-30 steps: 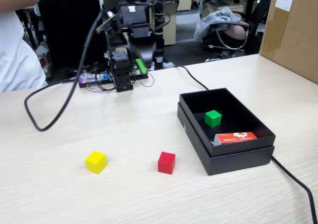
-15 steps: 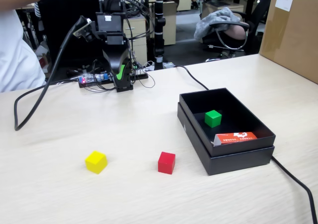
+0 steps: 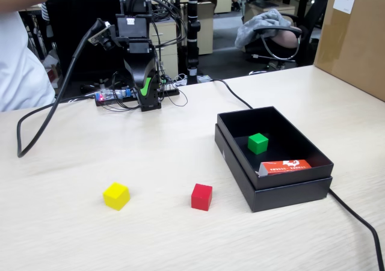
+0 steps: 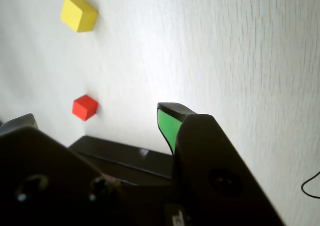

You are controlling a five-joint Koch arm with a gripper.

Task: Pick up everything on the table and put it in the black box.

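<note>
the table (image 3: 180, 241) is a wide top of pale beige wood grain, and in the wrist view (image 4: 250, 60) its grain shows washed out by bright light. directly on it sit the yellow cube (image 3: 116, 196) and the red cube (image 3: 201, 197), well apart from each other, the red one nearer the black box (image 3: 283, 196). the box rests flat on the table at the right of the fixed view. a big brown carton (image 3: 355, 36) stands at the far right edge. a black cable (image 3: 42, 148) loops across the left of the tabletop, and another black cable (image 3: 361, 223) runs off from behind the box toward the near right corner.
</note>
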